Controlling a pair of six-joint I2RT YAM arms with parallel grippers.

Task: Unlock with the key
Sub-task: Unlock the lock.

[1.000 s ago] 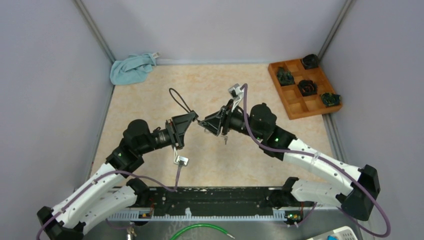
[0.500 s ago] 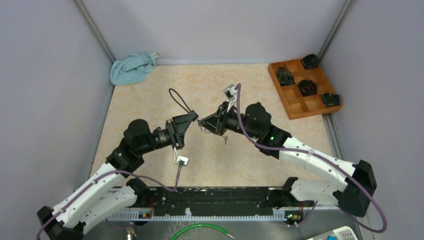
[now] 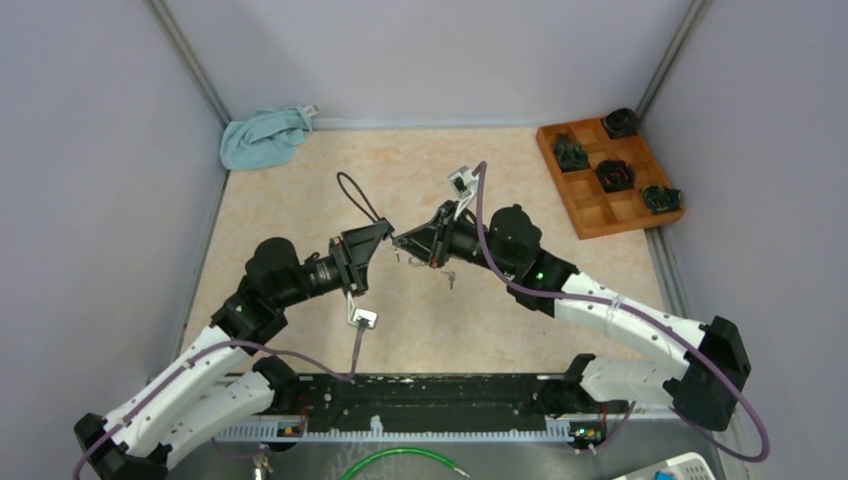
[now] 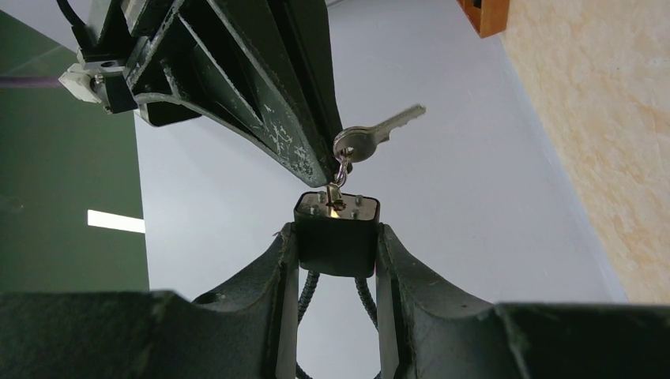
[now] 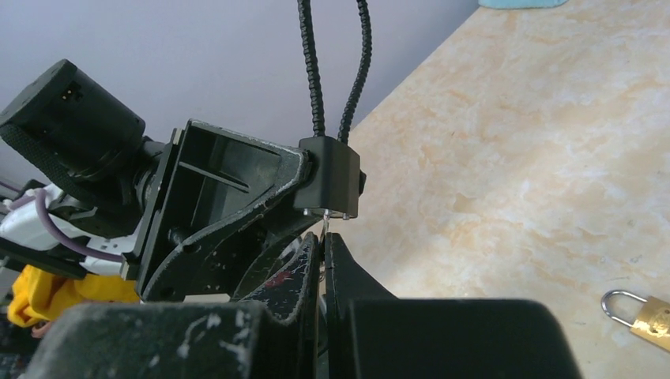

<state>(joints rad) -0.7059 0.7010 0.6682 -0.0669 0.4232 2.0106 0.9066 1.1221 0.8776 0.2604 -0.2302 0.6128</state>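
Currently my left gripper (image 3: pixel 383 237) is clamped on the black body of the cable lock (image 4: pixel 336 241) — one finger on each side face, the keyhole end turned toward my other arm. I hold it off the surface, above the middle of the tabletop (image 3: pixel 290 190). Its black cable (image 5: pixel 311 79) leaves the opposite end of the body as a loop reaching toward the far edge.

My right gripper (image 5: pixel 322 238) meets the lock head-on. Its fingers are pressed together on the key (image 4: pixel 335 197), which sits in the keyhole in the lock's end face. Only a short bit of metal shows between my fingertips and the lock body. From my left wrist camera I see a ring at the key's head, with a spare key (image 4: pixel 379 133) on it sticking out sideways past my right finger. How deep the key is seated I cannot tell.

Down on the tabletop, a brass padlock (image 5: pixel 654 322) with a silver shackle lies flat near my right gripper, on the side toward the near edge, touching neither arm. A crumpled blue cloth (image 3: pixel 262 138) sits in the far left corner. A wooden tray (image 3: pixel 598 212) with square compartments lies in the far right corner, turned at an angle to the edges. Four of its compartments each hold a small dark object — too small for me to make out.
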